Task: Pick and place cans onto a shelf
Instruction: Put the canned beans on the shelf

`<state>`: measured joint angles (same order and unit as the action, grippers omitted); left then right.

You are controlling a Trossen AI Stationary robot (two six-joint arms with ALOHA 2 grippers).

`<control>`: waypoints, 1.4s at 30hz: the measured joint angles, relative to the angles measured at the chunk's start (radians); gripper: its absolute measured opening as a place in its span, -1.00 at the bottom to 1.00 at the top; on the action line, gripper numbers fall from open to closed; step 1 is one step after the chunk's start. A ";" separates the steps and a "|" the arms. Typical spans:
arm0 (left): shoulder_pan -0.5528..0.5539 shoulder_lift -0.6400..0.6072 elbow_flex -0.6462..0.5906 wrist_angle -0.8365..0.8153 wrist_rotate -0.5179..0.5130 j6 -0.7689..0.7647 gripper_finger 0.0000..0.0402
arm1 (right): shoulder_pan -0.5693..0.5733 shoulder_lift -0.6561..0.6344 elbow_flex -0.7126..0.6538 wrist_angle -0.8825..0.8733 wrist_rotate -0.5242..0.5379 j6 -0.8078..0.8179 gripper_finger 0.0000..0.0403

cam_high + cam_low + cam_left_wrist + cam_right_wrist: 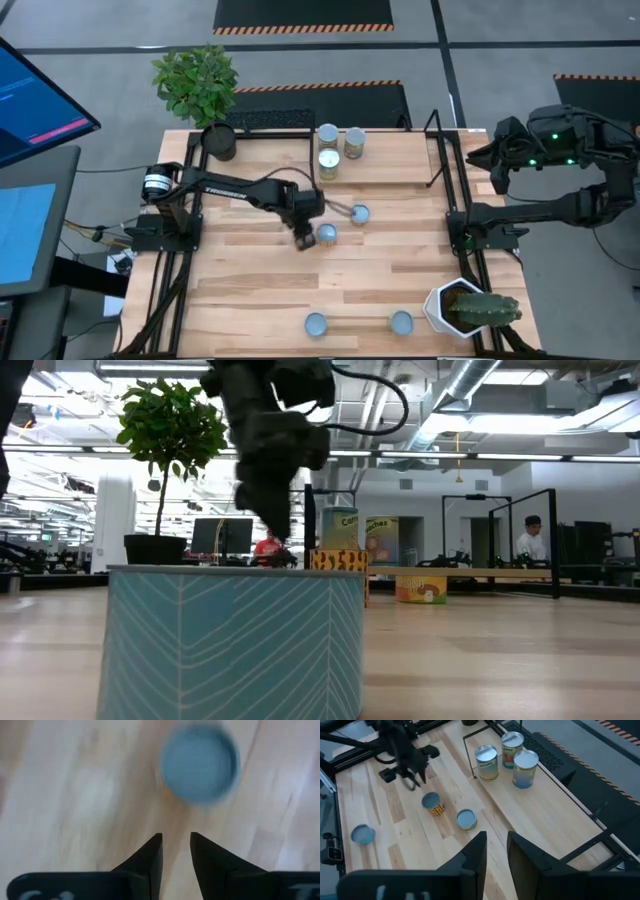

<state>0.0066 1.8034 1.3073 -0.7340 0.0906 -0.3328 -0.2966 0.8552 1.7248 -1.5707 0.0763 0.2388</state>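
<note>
Blue-topped can (199,766) just ahead of the left gripper (176,845).
Gripper hovers mid-bench, fingers narrowly parted, holding nothing; right gripper (496,851) waits off the bench's right edge, slightly parted, empty.

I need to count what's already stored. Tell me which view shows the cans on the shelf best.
The right wrist view: three cans on the shelf stand upright with tops and labels clear, on the shelf board. The high view shows their tops and part of their sides, but smaller. The low view glimpses them far off, partly hidden. The left wrist view misses them.
</note>
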 joint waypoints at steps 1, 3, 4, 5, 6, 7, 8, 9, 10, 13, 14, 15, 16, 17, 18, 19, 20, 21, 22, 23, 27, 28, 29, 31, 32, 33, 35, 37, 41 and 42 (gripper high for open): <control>-0.016 0.000 -0.001 -0.014 -0.011 0.014 -0.57 | 0.000 0.000 0.000 0.000 0.000 0.000 -0.50; -0.049 0.000 -0.015 -0.031 -0.035 0.048 -0.57 | 0.000 -0.001 0.000 0.000 0.000 0.000 -0.50; -0.063 0.002 -0.024 -0.020 -0.053 0.064 -0.57 | 0.000 -0.001 0.000 0.000 0.000 0.000 -0.50; -0.074 0.016 -0.028 0.016 -0.078 0.071 -0.58 | 0.000 -0.001 0.000 0.000 0.000 0.000 -0.50; -0.082 0.032 -0.028 0.070 -0.105 0.073 -0.59 | 0.000 -0.001 0.000 0.000 0.000 0.000 -0.50; -0.087 0.047 -0.029 0.108 -0.134 0.077 -0.62 | 0.000 -0.001 0.000 0.000 0.000 0.000 -0.50; -0.087 0.065 -0.028 0.148 -0.162 0.086 -0.65 | 0.000 0.000 0.000 0.000 0.000 0.000 -0.50; -0.085 0.085 -0.022 0.213 -0.182 0.100 -0.69 | 0.000 -0.001 0.000 0.000 0.000 0.000 -0.50; -0.078 0.108 -0.010 0.271 -0.191 0.119 -0.73 | 0.000 -0.001 0.000 0.000 -0.001 0.000 -0.50; -0.056 0.157 0.048 0.394 -0.195 0.161 -0.84 | 0.000 0.000 0.000 0.000 -0.001 0.000 -0.50; -0.048 0.172 0.075 0.414 -0.193 0.162 -0.87 | 0.000 0.000 0.000 0.000 -0.001 -0.001 -0.50; -0.043 0.180 0.099 0.412 -0.184 0.160 -0.90 | 0.000 0.000 0.000 0.000 -0.001 0.000 -0.50; -0.039 0.181 0.117 0.378 -0.175 0.158 -0.93 | 0.000 0.000 0.000 0.000 -0.002 0.000 -0.50; -0.038 0.182 0.131 0.357 -0.174 0.159 -0.95 | 0.000 0.000 0.000 0.000 -0.006 0.000 -0.50; -0.038 0.184 0.141 0.349 -0.174 0.164 -0.97 | 0.000 0.000 0.000 0.000 -0.015 0.000 -0.50; -0.039 0.185 0.144 0.321 -0.173 0.166 -0.98 | 0.000 0.000 0.000 0.000 -0.026 0.000 -0.50; -0.040 0.185 0.145 0.275 -0.171 0.166 -0.99 | 0.000 0.000 0.000 0.000 -0.033 0.000 -0.50; -0.040 0.187 0.149 0.232 -0.163 0.159 -1.00 | 0.000 0.000 0.000 0.000 -0.038 -0.001 -0.50; -0.040 0.188 0.150 0.203 -0.150 0.146 -1.00 | 0.000 0.001 0.000 0.000 -0.040 -0.001 -0.50; -0.041 0.188 0.151 0.171 -0.135 0.132 -1.00 | 0.000 0.004 0.000 -0.001 -0.042 -0.001 -0.50; -0.048 0.186 0.149 0.035 -0.117 0.083 -1.00 | 0.002 0.049 0.000 0.000 -0.043 -0.005 -0.50; -0.052 0.181 0.149 0.008 -0.119 0.083 -1.00 | 0.002 0.067 0.000 0.000 -0.043 -0.008 -0.50; -0.057 0.177 0.149 -0.012 -0.121 0.088 -1.00 | 0.002 0.084 0.000 0.000 -0.043 -0.013 -0.50; -0.068 0.163 0.150 -0.054 -0.128 0.110 -1.00 | 0.002 0.121 -0.007 0.002 -0.043 -0.038 -0.50; -0.073 0.155 0.150 -0.082 -0.139 0.123 -1.00 | 0.002 0.136 -0.020 0.002 -0.043 -0.059 -0.50; -0.078 0.145 0.150 -0.096 -0.149 0.143 -1.00 | 0.002 0.148 -0.039 0.001 -0.042 -0.080 -0.50; -0.086 0.117 0.139 -0.128 -0.180 0.183 -1.00 | 0.002 0.165 -0.096 0.000 -0.022 -0.115 -0.50; -0.090 0.075 0.105 -0.149 -0.198 0.200 -1.00 | 0.001 0.179 -0.169 0.009 0.004 -0.146 -0.50; -0.089 -0.044 -0.014 -0.152 -0.204 0.190 -1.00 | 0.001 0.189 -0.335 0.134 0.003 -0.161 -0.50; -0.089 -0.083 -0.055 -0.139 -0.205 0.179 -1.00 | 0.001 0.189 -0.375 0.179 -0.005 -0.160 -0.50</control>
<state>-0.0826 1.7207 1.2527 -0.8726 -0.1145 -0.1542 -0.2958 1.0438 1.3502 -1.3914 0.0709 0.0783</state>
